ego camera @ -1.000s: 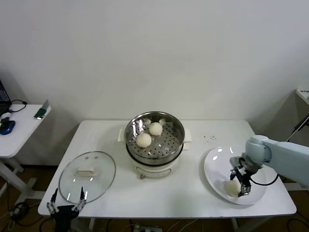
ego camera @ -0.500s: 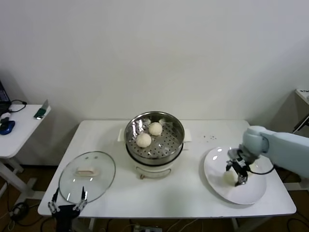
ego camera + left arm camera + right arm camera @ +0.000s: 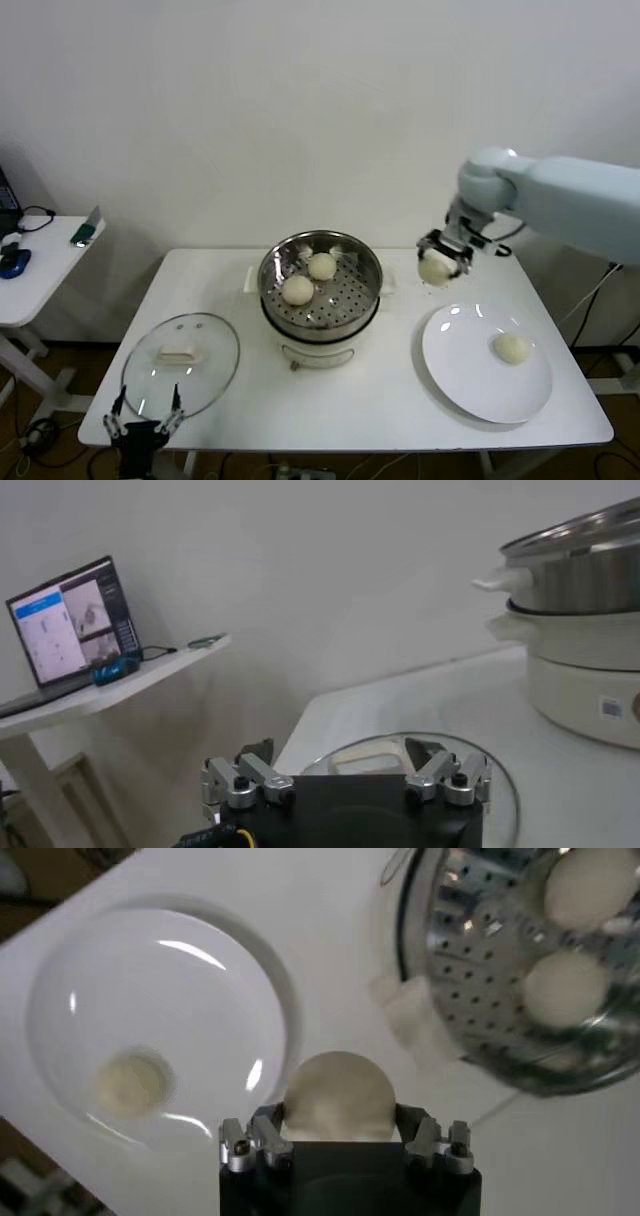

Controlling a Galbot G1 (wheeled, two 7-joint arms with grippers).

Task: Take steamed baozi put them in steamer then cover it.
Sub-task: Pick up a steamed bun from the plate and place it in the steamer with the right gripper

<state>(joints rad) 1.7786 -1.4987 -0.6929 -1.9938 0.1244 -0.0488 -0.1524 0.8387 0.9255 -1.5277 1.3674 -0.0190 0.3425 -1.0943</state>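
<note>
carrying the third bun to the pot

right gripper (image 3: 436, 268) jaws clamped on a steamed baozi (image 3: 434, 269), next over the steamer (image 3: 320, 290); left gripper (image 3: 140, 425) waits, jaws apart.

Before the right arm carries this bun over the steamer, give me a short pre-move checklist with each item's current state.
1. Right hand shut on a baozi: ok.
2. Held bun lifted off the plate: ok.
3. Steamer uncovered, glass lid lying apart on the table: ok.
4. Free basket floor beside the two buns already inside: ok.
5. Left hand open and parked by the lid, out of the path: ok.
6. Firmness of the grip: cannot tell.
</note>
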